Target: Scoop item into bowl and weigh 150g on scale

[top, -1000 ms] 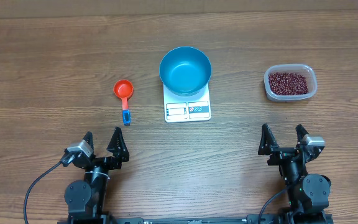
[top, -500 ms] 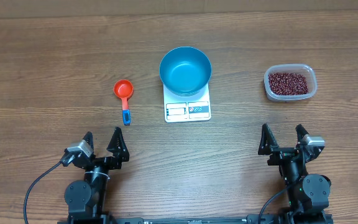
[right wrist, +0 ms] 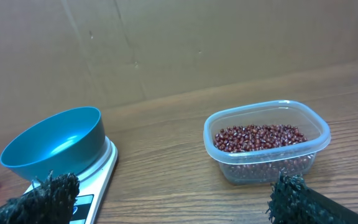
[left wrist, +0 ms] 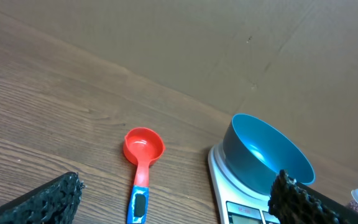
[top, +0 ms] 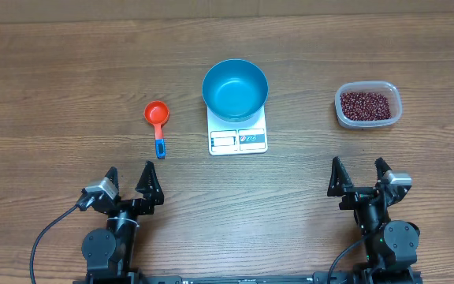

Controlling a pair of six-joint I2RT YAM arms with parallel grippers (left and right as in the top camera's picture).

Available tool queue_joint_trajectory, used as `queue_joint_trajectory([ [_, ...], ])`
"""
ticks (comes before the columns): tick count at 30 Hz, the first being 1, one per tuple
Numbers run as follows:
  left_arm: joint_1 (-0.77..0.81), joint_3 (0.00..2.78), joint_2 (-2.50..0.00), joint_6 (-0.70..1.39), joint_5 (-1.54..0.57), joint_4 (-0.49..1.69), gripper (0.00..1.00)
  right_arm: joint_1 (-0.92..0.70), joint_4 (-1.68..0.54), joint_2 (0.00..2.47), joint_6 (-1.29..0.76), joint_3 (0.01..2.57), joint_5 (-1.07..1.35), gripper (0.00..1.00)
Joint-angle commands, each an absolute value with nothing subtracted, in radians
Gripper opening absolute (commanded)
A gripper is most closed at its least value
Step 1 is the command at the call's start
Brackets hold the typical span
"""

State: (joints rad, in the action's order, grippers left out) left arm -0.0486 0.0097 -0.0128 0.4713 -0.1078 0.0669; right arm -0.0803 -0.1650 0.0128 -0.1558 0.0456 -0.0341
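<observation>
Wooden table (top: 46,71) holds the beans (top: 366,103) in a clear tub (top: 368,125), well ahead of the right gripper (top: 359,167), whose fingers are spread. Left gripper (top: 130,172) stands equally wide; the bowl (top: 235,88) sits on the scale (top: 239,141) mid-table.

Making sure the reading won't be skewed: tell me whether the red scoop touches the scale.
Apart. The overhead view shows a strip of bare wood between the red scoop and the scale.
</observation>
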Motion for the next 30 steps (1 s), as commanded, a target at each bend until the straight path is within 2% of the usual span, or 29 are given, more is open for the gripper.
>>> queue_joint_trajectory([
  [1,-0.058,0.005,-0.004,0.456,-0.097,0.070,0.99,-0.086,-0.158,0.003,-0.151,0.043,-0.043,1.00],
  [25,-0.058,0.005,-0.004,0.456,-0.096,0.070,0.99,-0.086,-0.158,0.003,-0.151,0.043,-0.043,1.00],
  [30,-0.058,0.005,-0.004,0.460,-0.041,0.070,1.00,-0.086,-0.158,0.003,-0.151,0.043,-0.043,1.00],
])
